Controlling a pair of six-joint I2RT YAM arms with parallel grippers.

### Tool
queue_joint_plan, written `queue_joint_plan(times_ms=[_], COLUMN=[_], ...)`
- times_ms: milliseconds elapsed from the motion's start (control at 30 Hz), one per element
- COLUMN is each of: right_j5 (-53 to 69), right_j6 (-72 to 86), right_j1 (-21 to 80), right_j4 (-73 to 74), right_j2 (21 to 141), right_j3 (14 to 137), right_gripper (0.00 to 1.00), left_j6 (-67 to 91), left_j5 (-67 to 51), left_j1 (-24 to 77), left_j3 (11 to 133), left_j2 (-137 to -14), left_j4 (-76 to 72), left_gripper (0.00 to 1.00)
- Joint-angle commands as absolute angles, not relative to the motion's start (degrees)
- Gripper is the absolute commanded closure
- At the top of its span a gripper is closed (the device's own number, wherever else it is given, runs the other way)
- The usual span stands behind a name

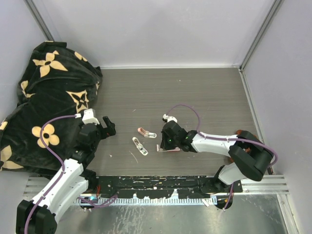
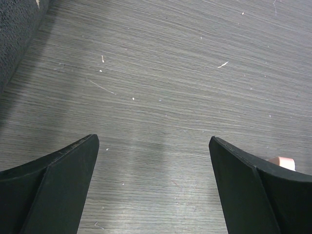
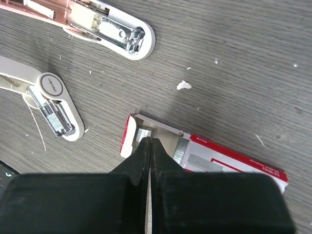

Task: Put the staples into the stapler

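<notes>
The staple box [image 3: 234, 163], with a red-and-white label, lies on the table with its tan inner tray [image 3: 163, 131] slid out to the left. Silvery staple strips [image 3: 181, 148] show in the tray. My right gripper [image 3: 149, 142] is shut, its tips down in the open tray; I see nothing held between them. In the top view this gripper [image 1: 168, 141] covers most of the box [image 1: 165, 149]. Two small opened staplers [image 3: 109, 29] [image 3: 53, 105] lie left of the box. My left gripper [image 2: 153, 146] is open and empty over bare table, left of the staplers [image 1: 108, 127].
A black blanket with tan flowers [image 1: 48, 92] fills the left side; its edge shows in the left wrist view [image 2: 14, 29]. A pink stapler end [image 2: 282, 162] peeks past the left gripper's right finger. Grey walls enclose the table.
</notes>
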State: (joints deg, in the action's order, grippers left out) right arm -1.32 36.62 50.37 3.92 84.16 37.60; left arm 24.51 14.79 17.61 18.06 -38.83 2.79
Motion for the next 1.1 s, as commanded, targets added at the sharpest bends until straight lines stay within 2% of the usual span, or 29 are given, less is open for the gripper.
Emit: queue_joint_plan(times_ms=[0, 367, 567, 1067], right_j5=[-1.74, -0.72, 1.55, 1.42], right_j6=[37.77, 37.13, 36.85, 37.32], right_j1=[49.37, 48.43, 48.43, 48.43], right_j4=[3.33, 4.30, 1.62, -1.01], right_j2=[79.54, 78.15, 80.71, 83.32], right_j3=[36.65, 36.02, 36.60, 36.84], right_gripper=[1.00, 0.99, 0.87, 0.75], left_j6=[23.69, 23.69, 23.72, 23.68], left_j5=[15.12, 15.12, 15.12, 15.12], left_j1=[17.40, 17.43, 17.47, 17.42], left_j3=[18.19, 18.19, 18.19, 18.19], left_j2=[-38.41, -38.32, -38.33, -38.32], left_j4=[-0.75, -0.78, -0.75, -0.79], left_gripper=[0.02, 0.02, 0.02, 0.02])
